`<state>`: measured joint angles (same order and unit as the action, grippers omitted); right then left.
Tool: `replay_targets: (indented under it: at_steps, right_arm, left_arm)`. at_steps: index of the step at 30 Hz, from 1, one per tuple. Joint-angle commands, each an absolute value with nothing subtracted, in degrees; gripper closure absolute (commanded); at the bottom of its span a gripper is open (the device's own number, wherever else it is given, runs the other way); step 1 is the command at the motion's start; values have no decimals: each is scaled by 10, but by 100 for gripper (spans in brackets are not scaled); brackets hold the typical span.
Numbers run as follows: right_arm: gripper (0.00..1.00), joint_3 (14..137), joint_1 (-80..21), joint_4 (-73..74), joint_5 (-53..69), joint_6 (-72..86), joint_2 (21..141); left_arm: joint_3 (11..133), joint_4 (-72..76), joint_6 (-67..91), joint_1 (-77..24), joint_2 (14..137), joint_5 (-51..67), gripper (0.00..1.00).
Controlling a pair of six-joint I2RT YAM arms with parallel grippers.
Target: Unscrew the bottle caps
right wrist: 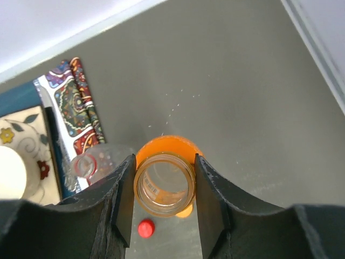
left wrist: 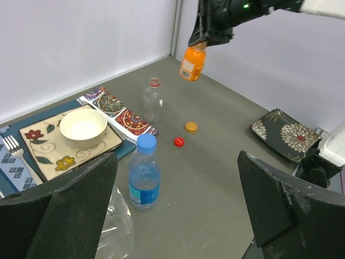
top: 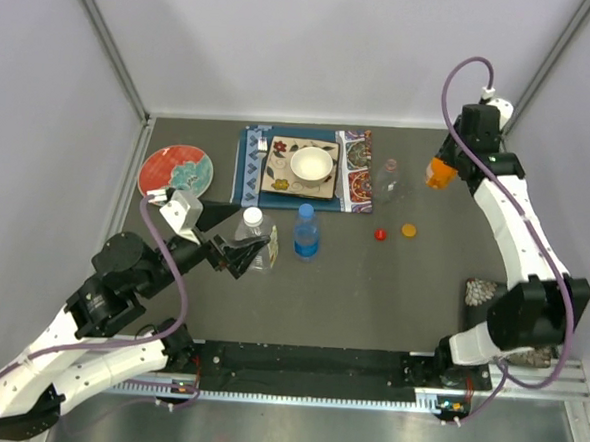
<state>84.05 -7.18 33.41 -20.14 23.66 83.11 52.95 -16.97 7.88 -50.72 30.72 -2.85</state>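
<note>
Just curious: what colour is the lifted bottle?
The bottle is orange, clearest in the left wrist view.

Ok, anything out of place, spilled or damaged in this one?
The squat orange plastic bottle hangs uncapped in mid-air, pinched at the neck by the right arm's fingers. The small orange plastic cap and small red plastic cap lie loose on the grey table. No spill or damage shows.

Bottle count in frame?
4. Orange bottle held up in the right end effector; slim clear bottle beside the placemat; blue bottle mid-table; wide clear bottle by the left end effector.
</note>
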Motion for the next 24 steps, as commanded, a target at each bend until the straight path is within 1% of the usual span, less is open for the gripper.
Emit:
replay_targets:
  at_steps: [1, 9, 15, 19, 24]
  right_arm:
    - [100, 864, -47, 273, -138, 211, 909]
    - [100, 869, -47, 231, -120, 214, 1009]
    - [100, 844, -46, 190, -100, 222, 1041]
    - [100, 803, -47, 136, -113, 214, 1035]
    - [100, 794, -47, 135, -112, 207, 1047]
  left_arm:
    - [519, -159, 91, -507, 287, -20, 1]
    - [510, -179, 95, -506, 278, -40, 1]
    - [504, -166, 88, -507, 293, -47, 1]
    - [504, -159, 85, -507, 314, -42, 1]
    - [507, -157, 85, -507, 332, -40, 1]
